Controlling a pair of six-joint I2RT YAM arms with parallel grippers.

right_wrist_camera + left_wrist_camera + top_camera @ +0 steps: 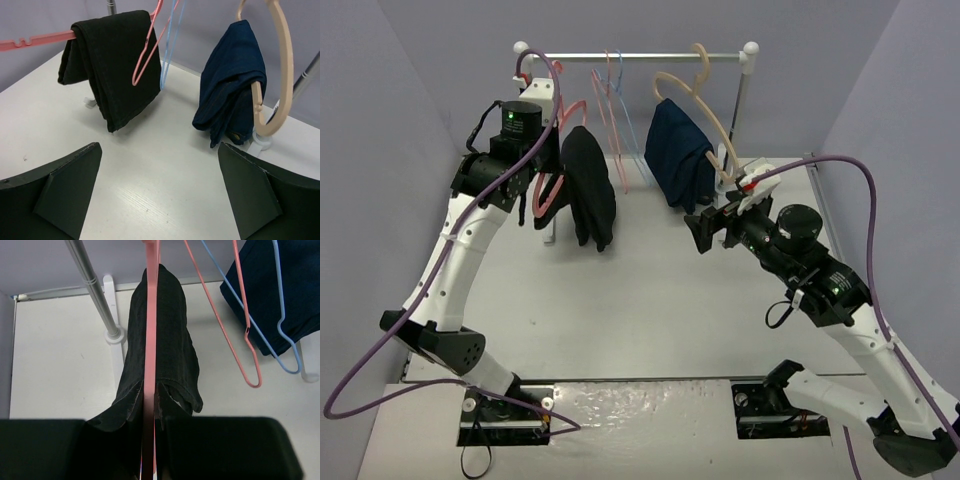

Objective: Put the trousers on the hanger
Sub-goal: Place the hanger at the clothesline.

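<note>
**Gripper state.** The left gripper (150, 450) is closed on the hanger (151, 340); the thin pink bar runs up between its two fingers. The right gripper (160, 200) is fully spread and holds nothing.

**Position of the task items.** The trousers (588, 185) are folded over the bar of the hanger, with fabric falling on both sides. They hang clear of the table (650, 300), just below the left part of the rail (640, 57). Whether the hanger's hook bears on the rail cannot be determined.

**Governing relation.**
- The trousers lie to the left of the right gripper and well apart from it. The navy garment (680, 150) on the tan hanger (690, 85) stands nearer to that gripper.
- The left arm is the nearer arm, since it already carries the hanger.
- In the top view the hanger's long axis runs from the left gripper toward the rail, roughly crosswise to it.
- A second pink hanger (240, 340) and a light-blue hanger (280, 340) hang empty between the two garments.

**Assessment.** The draping step appears complete. Any remaining move probably falls to the left arm.

**Markings.** No brand, label or writing is legible in any view.
</note>
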